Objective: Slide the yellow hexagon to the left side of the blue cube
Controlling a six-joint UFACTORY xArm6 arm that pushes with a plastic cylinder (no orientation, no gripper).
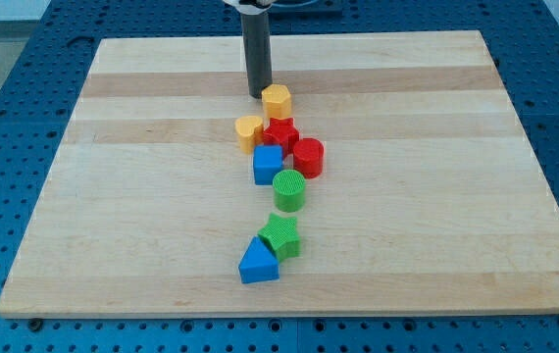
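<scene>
The yellow hexagon [277,100] sits near the board's top middle. My tip [257,94] rests just to its left and slightly above, close to touching it. The blue cube [268,164] lies below, at the board's centre. Between them are a yellow heart-shaped block [249,131], touching the cube's upper left, and a red star [281,133] above the cube. A red cylinder [308,157] stands at the cube's right.
A green cylinder [289,189] sits just below the cube's right. Further down are a green star [281,235] and a blue triangular block [258,262]. The wooden board [113,196] lies on a blue perforated table.
</scene>
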